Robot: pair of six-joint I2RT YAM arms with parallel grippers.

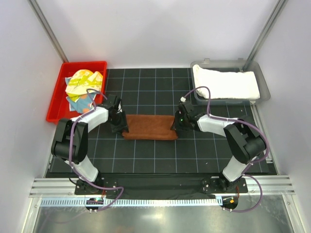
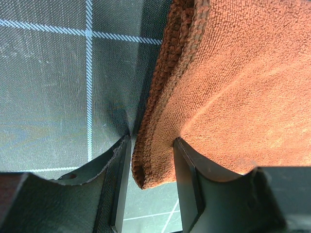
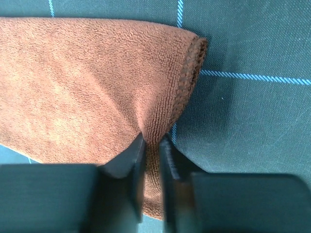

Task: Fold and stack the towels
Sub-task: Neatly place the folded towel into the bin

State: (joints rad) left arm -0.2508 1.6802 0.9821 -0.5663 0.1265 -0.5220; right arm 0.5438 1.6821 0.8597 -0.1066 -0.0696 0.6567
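Note:
A rust-brown towel [image 1: 149, 127] lies folded into a long strip on the black mat, between my two grippers. My left gripper [image 1: 120, 128] is at its left end. In the left wrist view the left gripper [image 2: 151, 141] is open and straddles the towel's [image 2: 233, 87] doubled hem. One finger [image 2: 187, 174] touches the cloth, and a gap shows beside the other. My right gripper [image 1: 176, 125] is at the strip's right end. There the right gripper [image 3: 151, 138] is shut on the towel's [image 3: 82, 82] hem, which bunches between the jaws. A white towel [image 1: 224, 82] lies folded in the grey tray.
The grey tray [image 1: 265, 92] stands at the back right. A red bin [image 1: 56, 104] at the back left holds a yellow printed towel [image 1: 83, 80] and a light blue one [image 1: 83, 101]. White grid lines cross the black mat [image 1: 146, 155].

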